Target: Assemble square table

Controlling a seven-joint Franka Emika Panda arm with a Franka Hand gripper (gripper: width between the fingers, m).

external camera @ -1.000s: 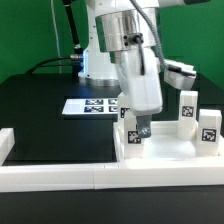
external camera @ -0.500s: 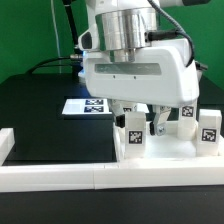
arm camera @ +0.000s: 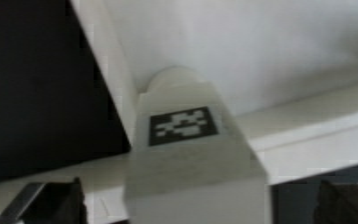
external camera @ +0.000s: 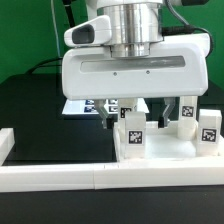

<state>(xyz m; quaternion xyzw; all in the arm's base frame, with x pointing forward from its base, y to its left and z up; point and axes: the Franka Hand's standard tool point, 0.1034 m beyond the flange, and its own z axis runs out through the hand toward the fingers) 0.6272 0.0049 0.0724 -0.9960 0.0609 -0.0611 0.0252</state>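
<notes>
The white square table top [external camera: 165, 150] lies at the exterior view's lower right, against the border wall. Four short white tagged legs stand on it: one at the near left corner [external camera: 131, 129], two further back [external camera: 187, 109] and one at the right [external camera: 208, 129]. My gripper [external camera: 131, 108] hangs over the near left leg, its broad white hand filling the middle of the view. In the wrist view that leg [arm camera: 190, 150] rises between my open gripper's [arm camera: 194, 205] dark fingers [arm camera: 51, 203], with gaps on both sides. The table top's rim [arm camera: 291, 70] lies behind it.
The long white border wall [external camera: 60, 172] runs along the front and turns up at the exterior view's left [external camera: 8, 146]. The marker board [external camera: 82, 106] lies on the black table behind my hand, partly hidden. Cables and the arm's base stand at the back.
My hand has turned from edge-on to broadside towards the exterior camera and now covers more of the view. The legs and table top have stayed put.
</notes>
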